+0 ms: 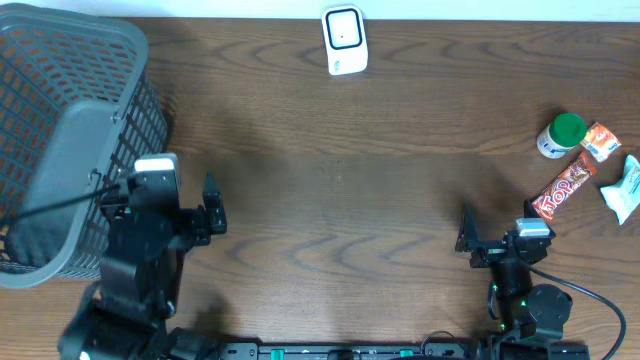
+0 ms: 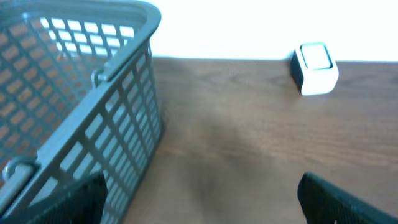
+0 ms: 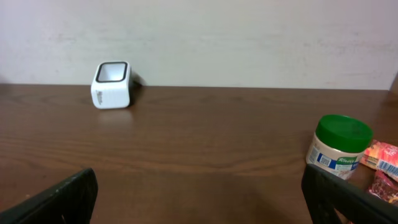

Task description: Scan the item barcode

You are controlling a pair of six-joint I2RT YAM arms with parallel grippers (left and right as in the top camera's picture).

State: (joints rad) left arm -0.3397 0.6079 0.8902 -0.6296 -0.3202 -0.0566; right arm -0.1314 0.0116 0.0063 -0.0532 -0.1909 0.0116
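On the brown table (image 1: 340,170), seen from above, a small white scanner (image 1: 344,40) with a dark window stands at 12 o'clock, close to the far edge. A big grey basket (image 1: 150,110) with lots of holes in its walls sits at about 10 o'clock. The things to scan lie together at 3 o'clock. There is a little jar (image 1: 562,135) with a green lid. An orange packet (image 1: 601,141) sits just beside the jar, on its 3 o'clock side. A red candy bar (image 1: 563,188) lies near the jar at its 6 o'clock. A white packet (image 1: 625,188) lies at the table's right edge. Nothing is holding any of them. The left gripper (image 1: 213,205) is at 8 o'clock, just beside the basket. Its two black fingers stand wide apart with only bare table between them. The right gripper (image 1: 466,232) is at about 4 o'clock, near the candy bar but not touching it. Its fingers are spread wide too, and it holds nothing. From the right wrist camera, the jar shows at 3 o'clock and the scanner sits far off at 10 o'clock.
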